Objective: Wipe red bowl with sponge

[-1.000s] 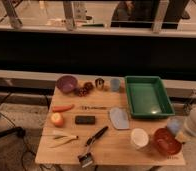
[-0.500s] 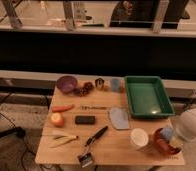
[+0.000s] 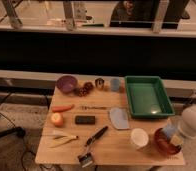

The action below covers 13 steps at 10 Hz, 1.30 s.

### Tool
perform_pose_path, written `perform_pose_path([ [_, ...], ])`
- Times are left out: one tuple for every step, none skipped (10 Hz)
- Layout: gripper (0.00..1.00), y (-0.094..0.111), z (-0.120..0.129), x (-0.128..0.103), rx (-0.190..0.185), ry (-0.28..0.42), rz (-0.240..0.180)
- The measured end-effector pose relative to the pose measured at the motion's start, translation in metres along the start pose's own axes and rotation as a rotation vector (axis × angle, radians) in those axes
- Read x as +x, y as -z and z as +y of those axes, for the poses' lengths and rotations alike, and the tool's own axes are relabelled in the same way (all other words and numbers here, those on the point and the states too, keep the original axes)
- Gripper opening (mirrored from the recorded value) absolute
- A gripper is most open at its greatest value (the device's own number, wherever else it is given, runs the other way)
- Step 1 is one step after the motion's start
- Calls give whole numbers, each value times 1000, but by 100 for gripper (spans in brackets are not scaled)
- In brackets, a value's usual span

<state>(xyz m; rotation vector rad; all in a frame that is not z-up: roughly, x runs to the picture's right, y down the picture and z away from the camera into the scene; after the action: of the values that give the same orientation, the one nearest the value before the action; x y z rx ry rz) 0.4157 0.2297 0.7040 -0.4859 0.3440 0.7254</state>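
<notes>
Claw [image 3: 176, 135] at counter's [image 3: 111, 151] right front corner, clamped tight on sponge [image 3: 169, 132], sponge over red bowl [image 3: 163, 146]; contact unclear.
Risks: bowl near counter edge, so hard wipe may shove it off. White cup [image 3: 139, 138] just beside bowl, so sideways stroke may topple it.

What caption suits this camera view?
Gripper, shut on the sponge, holds it over the red bowl beside the white cup.

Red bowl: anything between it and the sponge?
Nothing visible. The hand, shut on the sponge, holds it right over the red bowl; contact cannot be told. The white cup stands beside the bowl, off that path.
</notes>
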Motion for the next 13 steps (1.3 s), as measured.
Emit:
perform_pose_path([
  [1,1,-2,0,3,-3,-1],
  [1,1,-2,-1,7,-4,-6],
  [1,0,-2,-3,9,-1,-10],
  [1,-1,-1,-5,10,4,-12],
  [1,-3,1,-6,10,9,-13],
  [1,-5,2,-7,9,14,-14],
  [1,-7,3,-8,7,18,-15],
  [1,-8,4,-10,5,25,-18],
  [1,-10,4,-11,3,35,-23],
  [1,-10,6,-13,2,43,-27],
  [1,-11,8,-14,-1,50,-33],
  [1,-9,9,-15,-1,56,-37],
  [1,-9,12,-16,-5,60,-42],
])
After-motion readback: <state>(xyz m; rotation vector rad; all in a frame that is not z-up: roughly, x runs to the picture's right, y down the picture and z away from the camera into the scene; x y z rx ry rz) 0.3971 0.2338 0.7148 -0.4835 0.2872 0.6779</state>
